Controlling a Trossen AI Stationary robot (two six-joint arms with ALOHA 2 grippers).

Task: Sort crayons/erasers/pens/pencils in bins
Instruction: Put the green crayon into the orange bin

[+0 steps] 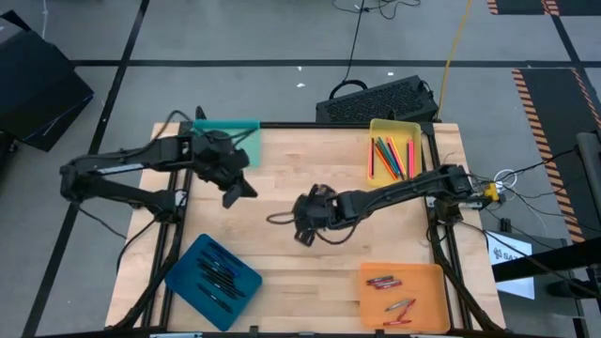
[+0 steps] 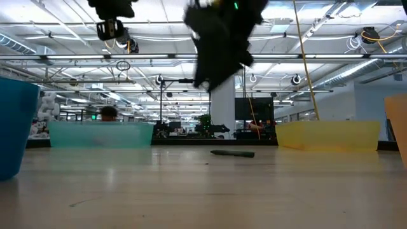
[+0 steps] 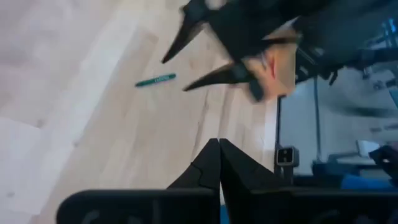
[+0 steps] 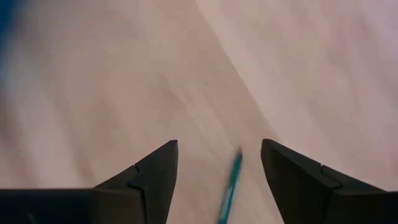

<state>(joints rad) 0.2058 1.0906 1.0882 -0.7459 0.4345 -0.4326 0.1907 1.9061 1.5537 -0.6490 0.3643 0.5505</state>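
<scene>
Wood tabletop (image 1: pixel 282 272) spreads widest, its bare planks filling the low view's foreground. Four bins sit around it: the dark blue bin (image 1: pixel 213 280) of pens (image 1: pixel 218 275) at seven o'clock, the orange bin (image 1: pixel 404 295) with red crayons (image 1: pixel 383 281) at five, the yellow bin (image 1: pixel 394 150) holding pencils (image 1: pixel 391 158) at one, and the teal bin (image 1: pixel 227 139) at eleven. The left gripper (image 1: pixel 237 191) hangs just off the teal bin, toward the table's middle, its fingers (image 3: pixel 214 168) pressed together. The right gripper (image 1: pixel 302 222) hovers near the table's centre with its fingers (image 4: pixel 152 168) spread wide apart. One slim green stick (image 4: pixel 231 183) lies flat on the wood between those fingers, untouched.
</scene>
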